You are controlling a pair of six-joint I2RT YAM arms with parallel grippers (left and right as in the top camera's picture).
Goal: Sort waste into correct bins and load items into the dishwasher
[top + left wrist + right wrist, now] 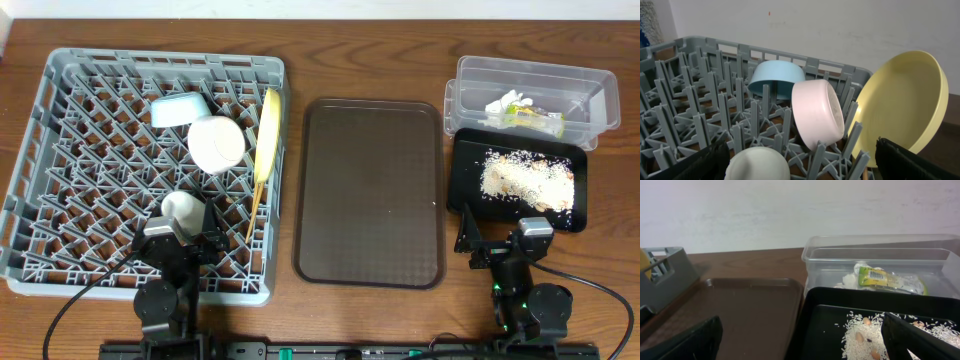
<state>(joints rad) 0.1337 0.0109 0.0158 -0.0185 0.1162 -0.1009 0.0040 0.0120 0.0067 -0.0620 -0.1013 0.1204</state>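
Note:
The grey dishwasher rack (60, 150) holds the light blue bowl (180, 108), white bowl (217, 142), yellow plate (268, 135) on edge, small white cup (181, 208) and chopsticks (255, 215). My left gripper (185, 238) stands open at the rack's near edge, with the cup (757, 165) just ahead of it and untouched. The clear tub (590, 95) contains tissue (503, 103) and the snack wrapper (535, 120). Rice crumbs (525, 180) lie in the black tray (465, 170). My right gripper (505, 240) is open at that tray's near edge, holding nothing.
A brown serving tray (370, 190) lies between the rack and the two bins. In the right wrist view the brown tray (750, 310) is to the left and the rack's corner (665, 275) is at the far left. The table's wooden edge runs behind everything.

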